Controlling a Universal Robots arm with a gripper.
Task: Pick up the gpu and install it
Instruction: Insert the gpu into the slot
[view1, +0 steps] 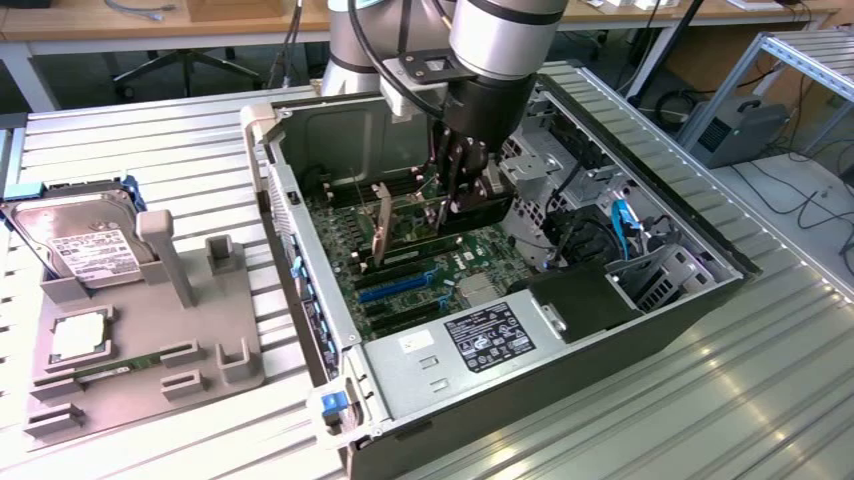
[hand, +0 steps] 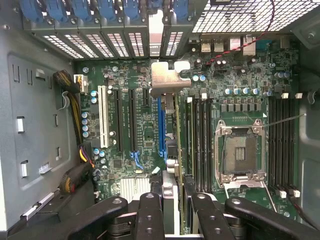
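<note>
The gpu (hand: 172, 125) stands on edge over the green motherboard (hand: 145, 130) inside the open computer case (view1: 307, 260). Its silvery end bracket (hand: 164, 79) sits by the case's rear slot openings. My gripper (hand: 175, 202) is shut on the card's edge, one black finger (hand: 150, 210) on each side. In the exterior view my gripper (view1: 461, 205) reaches straight down into the case, and the dark card (view1: 427, 235) hangs under it, just above the long expansion slots. Whether the card's lower edge sits in a slot I cannot tell.
A CPU socket (hand: 240, 150) and memory slots (hand: 200, 135) lie beside the card. A drive cage (view1: 534, 170) and power supply (view1: 487, 340) crowd the case. On the exterior view's left, a grey fixture (view1: 147, 350) holds a hard drive (view1: 80, 245), a chip (view1: 80, 337) and a memory stick (view1: 114, 366).
</note>
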